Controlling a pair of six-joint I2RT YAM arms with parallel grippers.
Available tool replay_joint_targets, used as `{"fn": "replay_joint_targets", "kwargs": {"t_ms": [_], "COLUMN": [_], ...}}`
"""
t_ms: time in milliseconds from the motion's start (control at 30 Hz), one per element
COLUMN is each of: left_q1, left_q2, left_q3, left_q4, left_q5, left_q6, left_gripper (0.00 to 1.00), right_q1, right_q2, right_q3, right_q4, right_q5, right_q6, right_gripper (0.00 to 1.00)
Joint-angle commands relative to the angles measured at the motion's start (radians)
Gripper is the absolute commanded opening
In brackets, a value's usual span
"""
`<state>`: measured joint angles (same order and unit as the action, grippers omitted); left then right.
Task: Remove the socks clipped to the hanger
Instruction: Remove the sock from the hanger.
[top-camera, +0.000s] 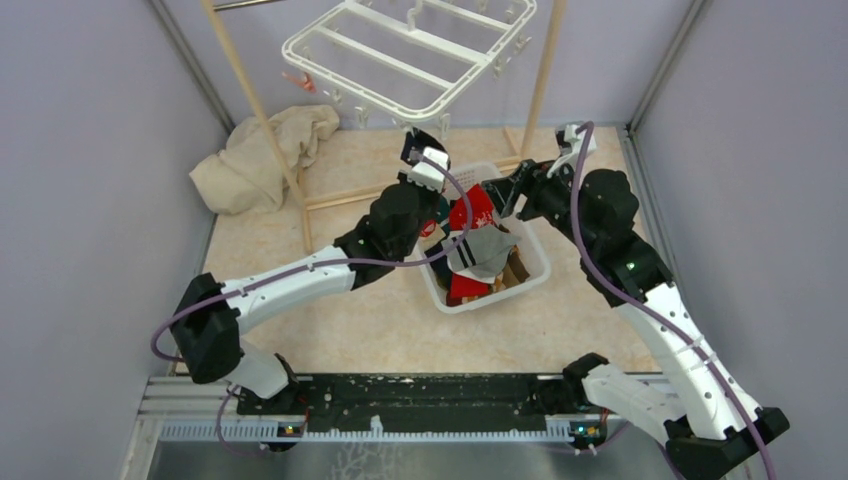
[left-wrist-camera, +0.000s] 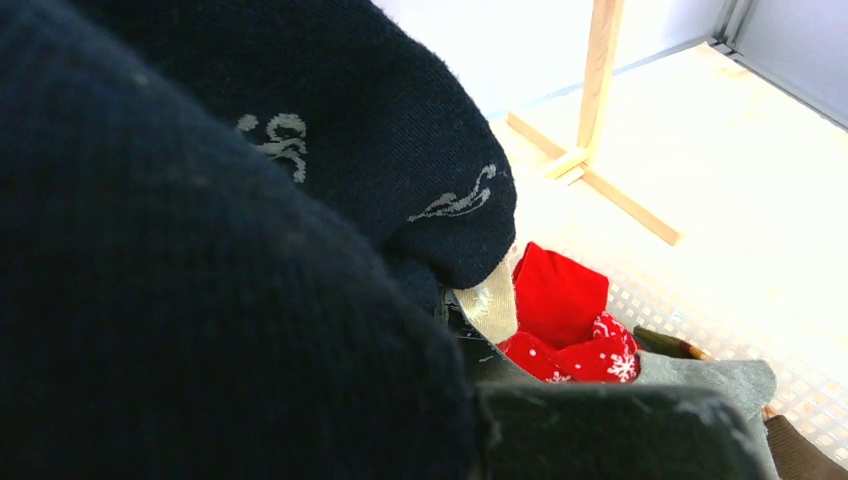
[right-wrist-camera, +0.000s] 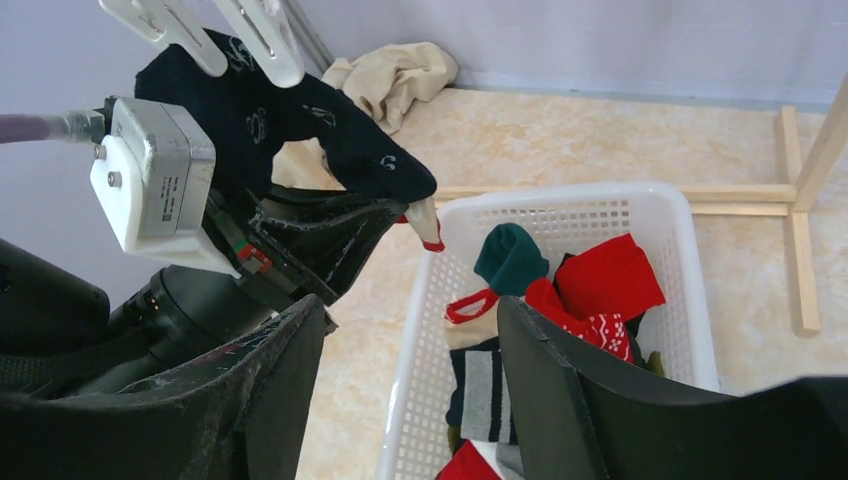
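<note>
Navy sock (right-wrist-camera: 290, 120) sat clamped in my left pincer (right-wrist-camera: 370, 215), its top (pinched by two hanger clips (right-wrist-camera: 265, 40)) just above. My right pincer (right-wrist-camera: 410, 390) stood apart over the basket (right-wrist-camera: 560, 200).

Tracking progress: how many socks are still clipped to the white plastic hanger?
1 clearly: a dark navy patterned sock in white clips at the white plastic hanger's near edge, gripped by the left end effector. A small reddish item at its left edge may be another.
</note>
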<state>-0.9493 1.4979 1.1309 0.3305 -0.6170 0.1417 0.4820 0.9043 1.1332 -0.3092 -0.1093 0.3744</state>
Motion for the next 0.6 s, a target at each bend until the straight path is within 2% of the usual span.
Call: {"fn": "replay_joint_targets", "kwargs": {"t_ms": [0, 367, 567], "left_q1": [-0.021, -0.031, -0.031], "left_q2": [0.029, 0.069, 0.087], "left_q3": [0.049, 0.084, 0.086], "left_q4": [0.041, 0.06, 0.115], "left_q5": [-0.041, -0.114, -0.145], "left_q6": [0.061, 0.181, 0.285], "left_gripper": [0.04, 0.06, 0.06], "right_q1": [-0.002, -0.002, -0.002], "right_q2": [-0.01, -0.023, 0.012], "right_q3": [0.059, 0.173, 0.258], "right_q4": [-0.003, -0.073, -0.078], "right_q5": [0.042, 0.157, 0.128], "right_q6": [-0.044, -0.161, -0.201], "right_gripper": [0.65, 0.65, 0.66]}}
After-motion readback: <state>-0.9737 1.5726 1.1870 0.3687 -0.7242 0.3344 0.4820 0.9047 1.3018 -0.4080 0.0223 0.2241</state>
